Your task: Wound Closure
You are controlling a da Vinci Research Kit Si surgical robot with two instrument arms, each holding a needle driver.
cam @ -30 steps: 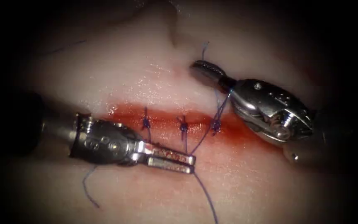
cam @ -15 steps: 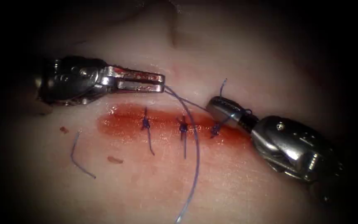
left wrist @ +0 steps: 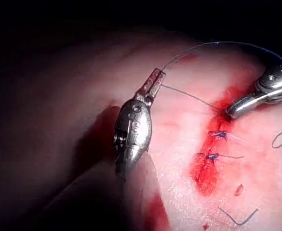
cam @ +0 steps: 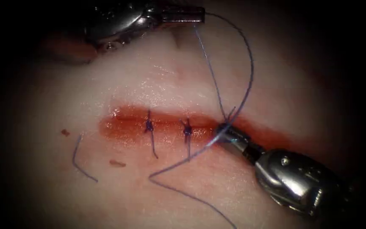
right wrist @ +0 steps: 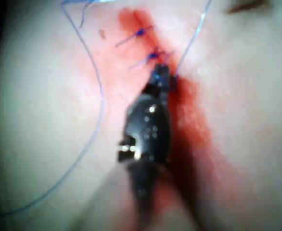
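The left tool (cam: 191, 15) is far above the cut (cam: 123, 127), its jaws shut on the blue thread (cam: 210, 68). From them one strand runs straight down to the third stitch (cam: 224, 125). A second strand arcs out to the right and comes back to the same spot. The right tool (cam: 224, 131) has its tip right at that stitch, shut on the thread's short end, whose tail pokes up. In the left wrist view the left tool (left wrist: 153, 85) holds the strand that leads to the right tool (left wrist: 237, 108). The right tool (right wrist: 160, 77) sits on the red cut.
Two tied stitches (cam: 149, 126) (cam: 187, 129) cross the cut left of the third. Red fluid (cam: 267, 135) fills the cut. Slack thread (cam: 178, 191) lies below it. A cut thread end (cam: 79, 163) and small red specks lie at the lower left.
The left tool crossed from below the cut to above it and rose upward, drawing the thread taut. The right tool came down from above the cut to the third stitch.
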